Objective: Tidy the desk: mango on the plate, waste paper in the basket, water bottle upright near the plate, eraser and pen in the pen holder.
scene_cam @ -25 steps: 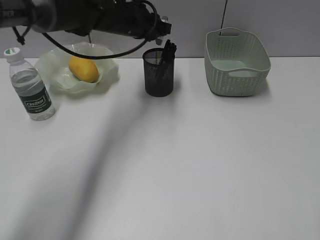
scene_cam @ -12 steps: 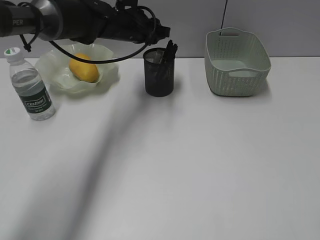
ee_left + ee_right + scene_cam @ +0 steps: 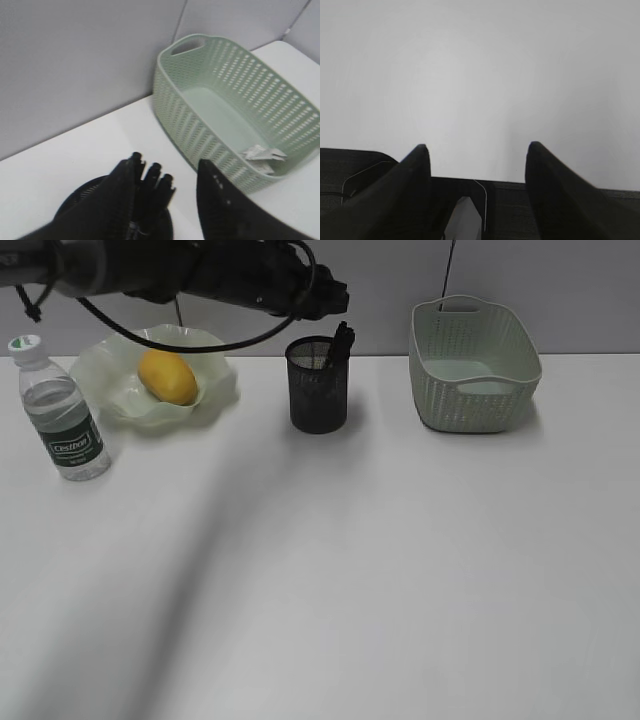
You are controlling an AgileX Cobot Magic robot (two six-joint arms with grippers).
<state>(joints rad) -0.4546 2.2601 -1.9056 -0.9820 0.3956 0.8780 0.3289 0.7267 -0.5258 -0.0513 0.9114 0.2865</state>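
Observation:
The mango (image 3: 167,377) lies on the ruffled green plate (image 3: 215,390) at the back left. The water bottle (image 3: 65,415) stands upright on the desk (image 3: 350,570) left of the plate. The black mesh pen holder (image 3: 318,390) holds several dark pens (image 3: 340,342), which also show in the left wrist view (image 3: 159,187). My left gripper (image 3: 330,298) hovers just above the holder, open (image 3: 169,162), with the pen tops beside its left finger. The waste paper (image 3: 262,154) lies in the basket (image 3: 200,130). My right gripper (image 3: 477,150) is open and empty over bare desk. No eraser is visible.
The basket (image 3: 472,390) stands at the back right against the grey wall. The left arm stretches across the back from the upper left, above the plate. A dark edge shows under the right gripper in the right wrist view.
My left gripper has opened wider above the pen holder. The pens, mango, bottle and basket have not moved.

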